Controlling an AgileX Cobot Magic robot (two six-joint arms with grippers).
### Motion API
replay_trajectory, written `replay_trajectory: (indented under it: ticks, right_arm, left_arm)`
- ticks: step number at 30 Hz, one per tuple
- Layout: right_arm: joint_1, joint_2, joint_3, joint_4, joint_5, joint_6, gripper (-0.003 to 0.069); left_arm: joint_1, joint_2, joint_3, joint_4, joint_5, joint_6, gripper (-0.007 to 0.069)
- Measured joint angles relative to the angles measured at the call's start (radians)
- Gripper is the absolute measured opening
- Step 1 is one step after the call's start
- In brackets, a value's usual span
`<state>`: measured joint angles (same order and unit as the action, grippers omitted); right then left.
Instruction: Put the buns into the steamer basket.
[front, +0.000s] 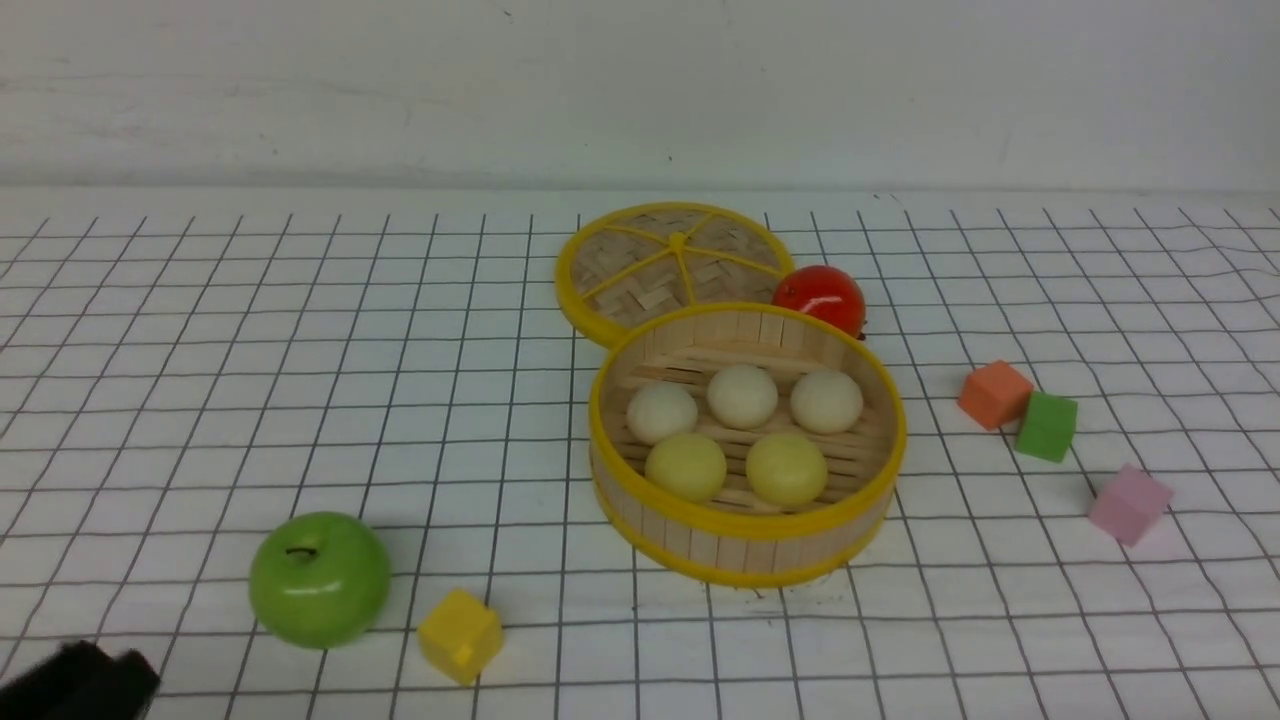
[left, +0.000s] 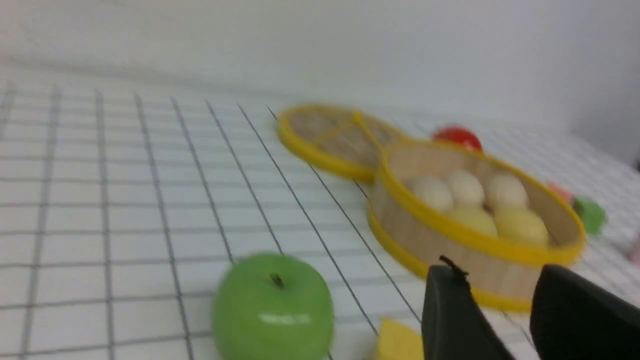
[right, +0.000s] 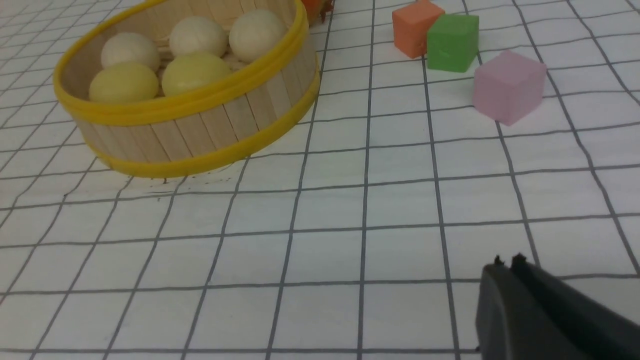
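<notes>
Gridded table (front: 300, 400); buns (front: 741, 395) inside steamer basket (front: 745, 540).

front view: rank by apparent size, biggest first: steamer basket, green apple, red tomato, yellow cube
1. Round bamboo steamer basket with yellow rims
2. Glossy green apple, though it lies nearer the camera
3. Glossy red tomato, farther back and partly hidden by the basket
4. Small yellow cube, though nearest; its order against the tomato is unsure

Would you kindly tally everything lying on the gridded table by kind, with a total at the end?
Cream-white buns: 3
Pale yellow buns: 2
Steamer basket: 1
Woven lid: 1
Green apple: 1
Red tomato: 1
Cubes: 4, namely yellow, orange, green, pink
Total: 13
</notes>
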<state>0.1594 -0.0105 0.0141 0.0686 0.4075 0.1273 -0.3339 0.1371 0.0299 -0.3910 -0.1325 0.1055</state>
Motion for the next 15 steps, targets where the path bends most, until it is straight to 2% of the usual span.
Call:
replay_trajectory:
  ticks: [1, 5, 7, 8, 10, 11, 15]
  right_arm:
    - [0.000, 0.000, 0.000, 0.000, 0.000, 0.000, -0.0006]
    - [0.000, 0.000, 0.000, 0.000, 0.000, 0.000, -0.0001]
    - [0.000, 0.000, 0.000, 0.000, 0.000, 0.000, 0.0000]
    - [0.000, 0.000, 0.000, 0.000, 0.000, 0.000, 0.0001]
    - [0.000, 0.000, 0.000, 0.000, 0.000, 0.000, 0.0001]
    - [0.000, 0.000, 0.000, 0.000, 0.000, 0.000, 0.0003]
    - [0.000, 0.000, 0.000, 0.000, 0.000, 0.000, 0.0006]
  left_arm:
    - [0.079, -0.018, 0.000, 0.009, -0.004, -0.063, 0.0237]
    - [0.216, -0.104, 0.000, 0.101, 0.101, -0.215, 0.0192]
    - [0.240, -0.127, 0.000, 0.148, 0.159, -0.251, 0.0165]
    - [0.266, -0.145, 0.000, 0.214, 0.263, -0.286, 0.0098]
    - [0.269, -0.147, 0.000, 0.249, 0.344, -0.295, 0.0061]
    - [0.270, -0.148, 0.001, 0.277, 0.448, -0.299, 0.0002]
    - [0.270, -0.148, 0.001, 0.291, 0.515, -0.290, -0.0013]
